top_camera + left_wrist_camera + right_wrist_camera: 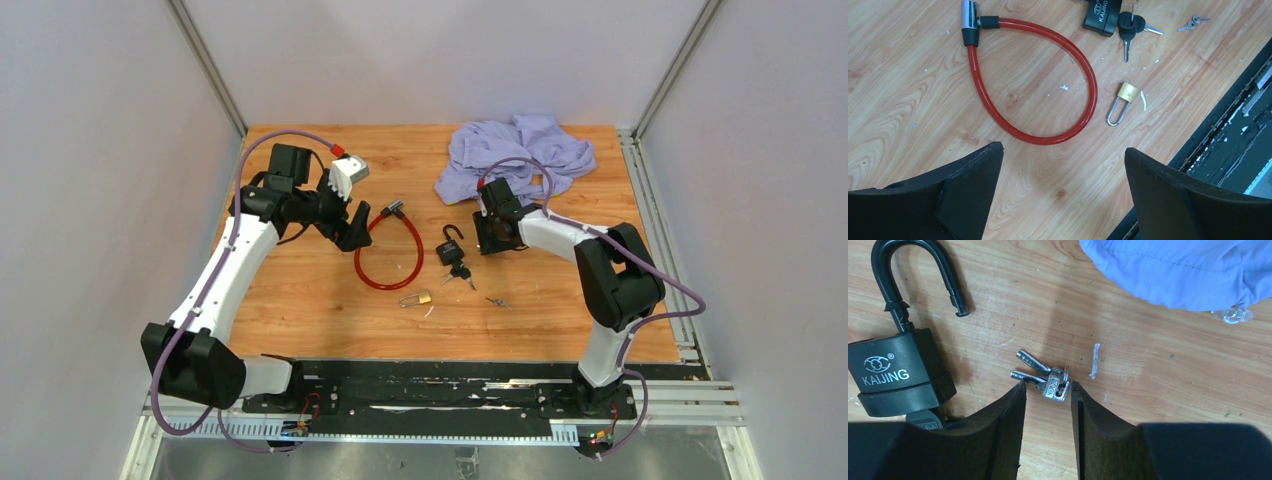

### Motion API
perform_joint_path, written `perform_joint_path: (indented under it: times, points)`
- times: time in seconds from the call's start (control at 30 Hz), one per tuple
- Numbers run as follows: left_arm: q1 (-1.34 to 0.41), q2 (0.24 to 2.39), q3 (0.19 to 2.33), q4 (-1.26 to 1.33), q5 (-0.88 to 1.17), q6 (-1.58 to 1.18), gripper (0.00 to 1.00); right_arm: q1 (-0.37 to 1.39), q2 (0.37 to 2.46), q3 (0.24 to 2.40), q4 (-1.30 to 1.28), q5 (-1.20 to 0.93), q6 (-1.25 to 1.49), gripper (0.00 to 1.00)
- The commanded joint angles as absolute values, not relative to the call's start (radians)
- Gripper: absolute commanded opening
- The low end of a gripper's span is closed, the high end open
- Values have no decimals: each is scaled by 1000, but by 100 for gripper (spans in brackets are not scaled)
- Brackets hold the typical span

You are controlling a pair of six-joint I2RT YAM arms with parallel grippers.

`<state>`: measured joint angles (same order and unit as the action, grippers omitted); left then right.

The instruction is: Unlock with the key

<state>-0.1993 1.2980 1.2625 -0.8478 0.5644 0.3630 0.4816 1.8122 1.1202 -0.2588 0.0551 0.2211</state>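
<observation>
Right wrist: right hand [1048, 390] narrowly parted by keys [1054, 381], left hand [1062, 148] wide, both empty.

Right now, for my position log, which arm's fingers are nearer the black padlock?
Right. The right fingers hover just beside the black padlock; the left fingers are farther off, across the red cable lock.

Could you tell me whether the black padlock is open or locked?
Open: on the black padlock the shackle's free end sits clear of the body.

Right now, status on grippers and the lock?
Left gripper open, over red cable lock. Right gripper narrowly parted, above silver key bunch. Black KAIJING padlock shackle open, black-headed key inserted. Nothing blocking.
</observation>
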Motion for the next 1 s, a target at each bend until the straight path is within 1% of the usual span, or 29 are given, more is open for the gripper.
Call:
perform_joint_path:
  times: [0.0,0.2,0.3,0.43,0.53,0.57,0.83,0.87,0.9,0.97]
  points:
    - [-196,1279,1297,-849,573,368,96,465,1826,1120,-259,59,231,36]
    - [-196,1272,1293,-850,574,370,95,462,1828,1115,-247,53,240,30]
    - [-196,1267,1289,-852,569,374,95,456,1829,1114,-243,40,243,22]
    - [-196,1263,1287,-852,564,379,95,456,1818,1098,-232,25,244,9]
    - [-196,1267,1285,-852,564,376,95,456,1803,1081,-223,12,247,2]
    - [-196,1268,1286,-851,565,376,95,456,1794,1074,-218,7,249,1]
    - [-196,1275,1284,-852,573,371,95,456,1724,1030,-179,-27,249,1]
    - [-196,1274,1284,-852,574,371,95,456,1723,1035,-185,-23,251,2]
    - [-196,1273,1284,-852,574,371,95,456,1726,1045,-198,-16,251,8]
    - [-196,1272,1284,-852,578,373,95,456,1730,1060,-217,6,253,24]
